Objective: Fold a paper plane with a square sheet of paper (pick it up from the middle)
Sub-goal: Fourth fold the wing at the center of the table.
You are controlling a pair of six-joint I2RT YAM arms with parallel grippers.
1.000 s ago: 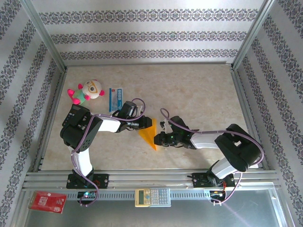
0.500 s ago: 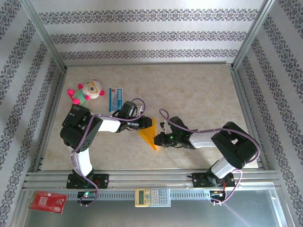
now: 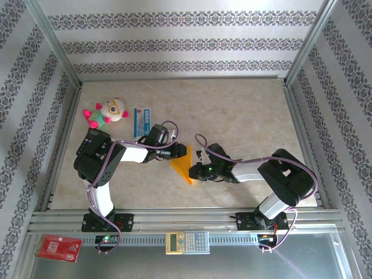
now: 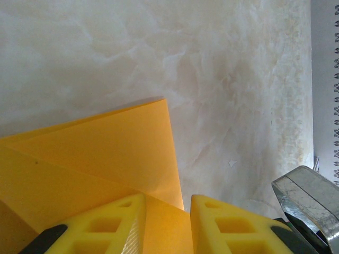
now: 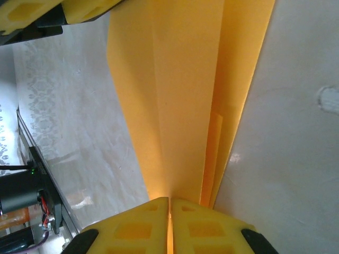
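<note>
Jaws were at both ends of the half-folded sheet of paper (image 3: 184, 164): left gripper (image 4: 168, 206) part open near a corner, right gripper (image 5: 169, 203) clamped on the crease end.
Sheet sat just beyond the calculator (image 3: 187, 242). Looked mid-fold; next move likely needed a clean wing crease without slipping the right pinch.

Marbled beige table (image 3: 244, 110) with plush toy (image 3: 106, 113) and blue-white packet (image 3: 142, 121)
</note>
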